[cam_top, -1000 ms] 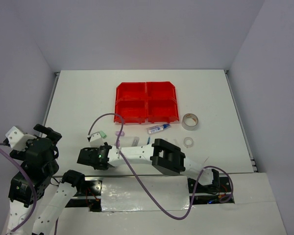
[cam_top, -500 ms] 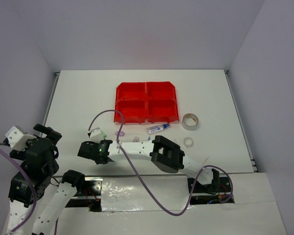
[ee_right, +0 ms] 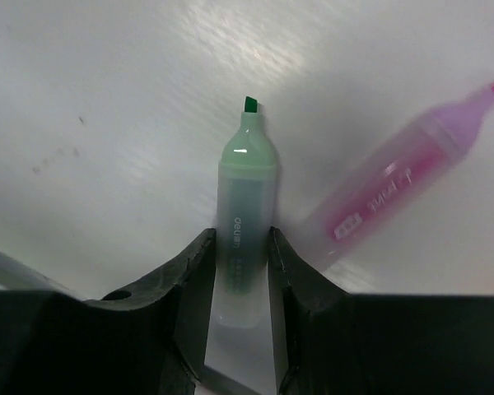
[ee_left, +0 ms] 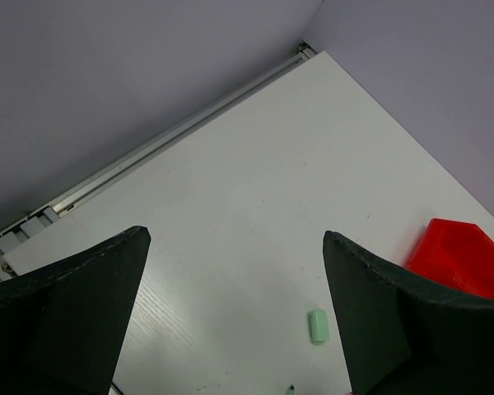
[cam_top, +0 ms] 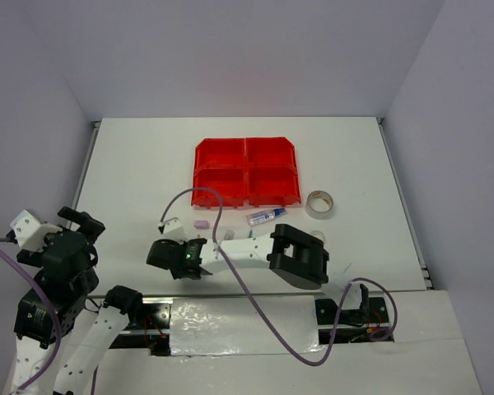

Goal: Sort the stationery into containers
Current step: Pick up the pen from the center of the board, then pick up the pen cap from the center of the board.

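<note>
Right end effector pinching green highlighter (tip exposed).

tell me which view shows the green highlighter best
The right wrist view: the pale green translucent highlighter sits close between the right fingers. In the top external view the right arm hides it; the left wrist view shows nothing clear of it.

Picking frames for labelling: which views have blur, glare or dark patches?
Right wrist: green highlighter sharp, pink highlighter soft, table streaked with glare. Left wrist: own fingers nearly black, detail lost. Top external: sharp, bright reflections on the glossy strip at the near edge.
</note>
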`<state>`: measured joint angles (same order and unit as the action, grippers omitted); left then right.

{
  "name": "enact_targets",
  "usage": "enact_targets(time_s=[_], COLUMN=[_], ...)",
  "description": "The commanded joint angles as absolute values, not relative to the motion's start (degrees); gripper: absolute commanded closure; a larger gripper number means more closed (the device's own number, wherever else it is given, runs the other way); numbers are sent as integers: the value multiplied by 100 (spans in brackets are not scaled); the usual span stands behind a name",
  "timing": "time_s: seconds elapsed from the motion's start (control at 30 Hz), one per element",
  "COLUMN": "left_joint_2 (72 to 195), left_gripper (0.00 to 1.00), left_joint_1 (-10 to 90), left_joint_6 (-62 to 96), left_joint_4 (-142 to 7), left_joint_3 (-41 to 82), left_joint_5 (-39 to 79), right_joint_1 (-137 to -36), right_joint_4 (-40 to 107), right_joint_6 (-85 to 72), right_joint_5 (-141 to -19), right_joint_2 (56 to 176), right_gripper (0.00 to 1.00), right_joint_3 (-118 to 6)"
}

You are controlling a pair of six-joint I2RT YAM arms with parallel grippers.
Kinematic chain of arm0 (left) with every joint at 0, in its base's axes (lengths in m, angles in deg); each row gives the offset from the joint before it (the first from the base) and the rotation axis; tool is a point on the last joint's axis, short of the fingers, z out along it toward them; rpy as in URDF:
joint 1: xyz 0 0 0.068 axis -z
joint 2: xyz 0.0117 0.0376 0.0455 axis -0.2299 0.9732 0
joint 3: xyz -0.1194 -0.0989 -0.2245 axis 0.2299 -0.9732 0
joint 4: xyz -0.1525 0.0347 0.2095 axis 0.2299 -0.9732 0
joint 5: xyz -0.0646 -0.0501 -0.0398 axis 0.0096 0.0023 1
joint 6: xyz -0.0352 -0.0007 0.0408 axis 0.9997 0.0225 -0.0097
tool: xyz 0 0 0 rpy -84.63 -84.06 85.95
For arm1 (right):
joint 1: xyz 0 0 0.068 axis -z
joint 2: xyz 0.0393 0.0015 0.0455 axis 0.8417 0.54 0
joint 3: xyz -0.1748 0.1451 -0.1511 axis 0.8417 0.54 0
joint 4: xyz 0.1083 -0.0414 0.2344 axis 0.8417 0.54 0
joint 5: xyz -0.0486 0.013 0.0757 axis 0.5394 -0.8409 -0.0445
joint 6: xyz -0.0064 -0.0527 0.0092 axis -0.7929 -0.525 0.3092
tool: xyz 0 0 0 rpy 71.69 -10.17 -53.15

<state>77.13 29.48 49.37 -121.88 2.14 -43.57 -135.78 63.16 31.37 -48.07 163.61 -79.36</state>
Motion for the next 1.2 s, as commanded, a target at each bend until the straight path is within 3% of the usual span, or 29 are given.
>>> enact_targets(time_s=[0.0, 0.27, 0.57, 0.83, 1.17], left_joint_2=[7645, 8531, 11015, 12698, 13866], left_gripper=[1, 1, 1, 4, 11], left_joint_1=[2999, 3008, 3017, 3069, 3184], left_joint_6=[4781, 4850, 5702, 6529, 6784], left_joint_4=[-11919, -11637, -11005, -10600, -10398], left_joint_3=[196, 520, 196, 29, 134], left_joint_5=[-4320, -2853, -1622, -1314, -1375], right_joint_1=[-13598, -13537, -13089, -12922, -12895], right_joint_4=[5254, 4277, 4556, 5497, 5471], right_joint_6=[2776, 2186, 1677, 1703, 1501], right_joint_5=[-5115, -4710, -4525, -4411, -4613], right_joint_2=[15359, 12836, 9990, 8853, 9116], right_gripper=[100, 100, 100, 100, 100], right_joint_3=[-7066, -5484, -3481, -2846, -2599])
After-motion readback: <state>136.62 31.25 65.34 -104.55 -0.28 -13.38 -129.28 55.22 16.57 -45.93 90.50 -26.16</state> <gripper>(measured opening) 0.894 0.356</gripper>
